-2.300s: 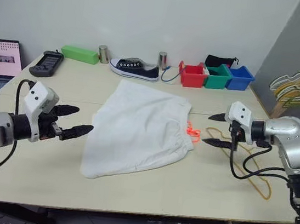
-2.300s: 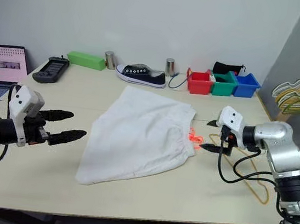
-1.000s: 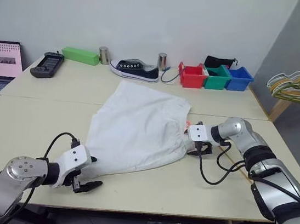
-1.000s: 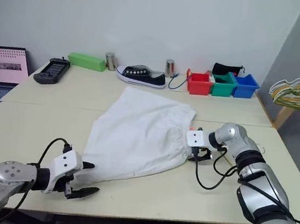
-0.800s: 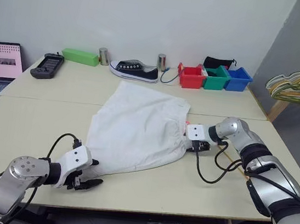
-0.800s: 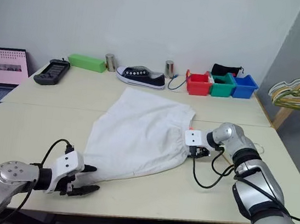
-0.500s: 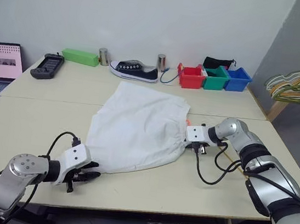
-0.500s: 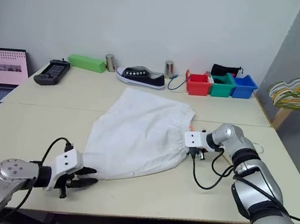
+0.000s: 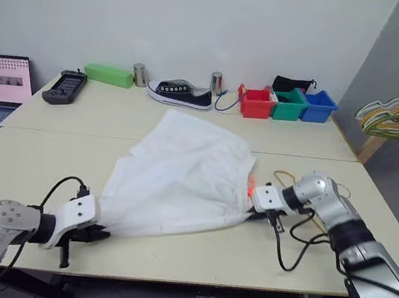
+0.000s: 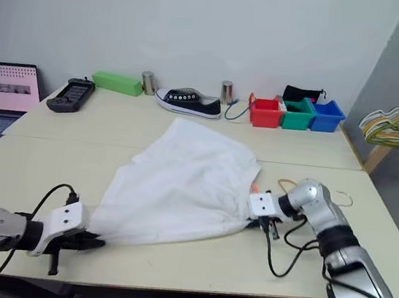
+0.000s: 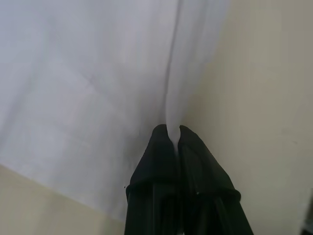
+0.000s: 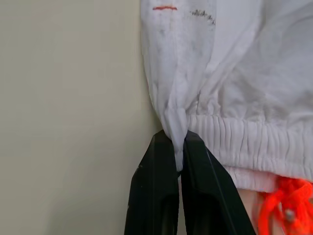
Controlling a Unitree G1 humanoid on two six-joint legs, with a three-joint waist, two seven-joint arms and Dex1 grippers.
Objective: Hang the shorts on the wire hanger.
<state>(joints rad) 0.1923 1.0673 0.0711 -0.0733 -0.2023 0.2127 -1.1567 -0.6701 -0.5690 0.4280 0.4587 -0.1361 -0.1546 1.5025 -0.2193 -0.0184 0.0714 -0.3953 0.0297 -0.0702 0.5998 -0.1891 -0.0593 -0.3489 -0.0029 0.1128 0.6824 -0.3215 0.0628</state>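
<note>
The shorts [image 9: 181, 176] lie spread across the middle of the tabletop [image 9: 37, 150], leg hems toward the front-left corner, gathered waistband and orange drawstring [image 9: 251, 185] toward the right edge, the cloth between rising in a loose ridge. The left tool [image 11: 172, 142] is pinched shut on a fold at the hem corner, near the front edge; the right tool [image 12: 178, 152] is clamped on the waistband's near corner, fabric bunched between its black fingers. The wire hanger [image 10: 340, 198] lies flat just beyond the right arm, close to the right edge, partly hidden behind it. The step in hand looks like drawing the garment taut along the table to straighten it. To do it well, I judge both grips should hold a full fold rather than a single thin layer, and the two arms should pull evenly so no corner slips free.
</note>
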